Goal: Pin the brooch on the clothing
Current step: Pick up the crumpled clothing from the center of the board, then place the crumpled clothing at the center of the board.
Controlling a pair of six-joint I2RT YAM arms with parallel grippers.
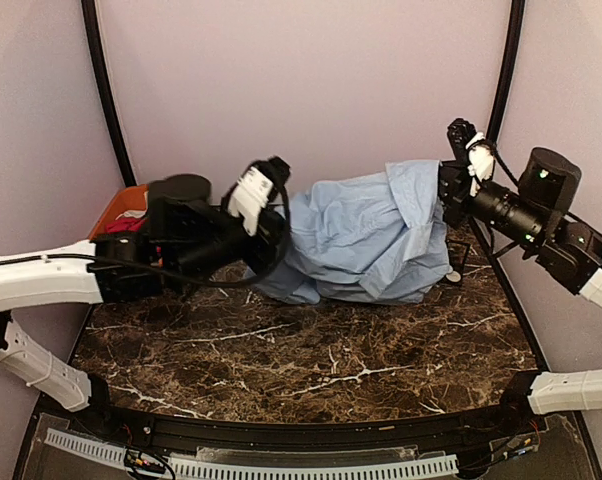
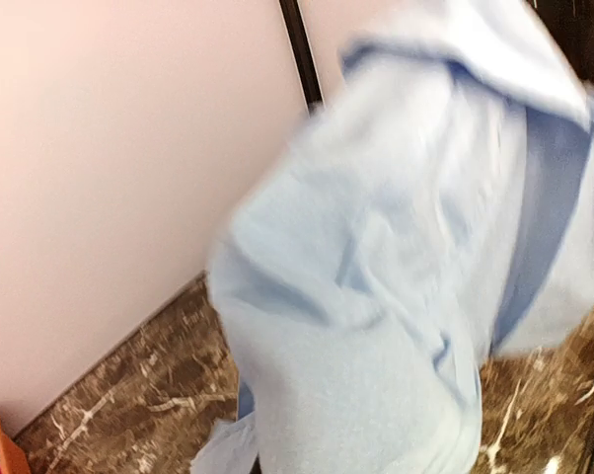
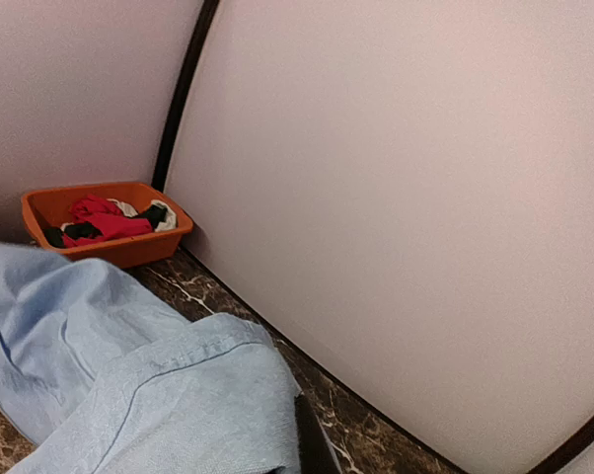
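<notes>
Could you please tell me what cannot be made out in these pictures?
- Brooch: seen in no view; maybe hidden in folds of the shirt, or too small.
- Left wrist view: shirt blurred, no fingers in frame.
- Top view: basket mostly hidden behind the left arm.
- Right wrist view: the hold of the right gripper is cut off by the bottom edge.

Blurred light blue fabric shirt [image 2: 376,296] fills centre-right; dark brown marble tabletop [image 2: 129,405] beneath, pale pink wall panel [image 2: 110,168] behind.
</notes>
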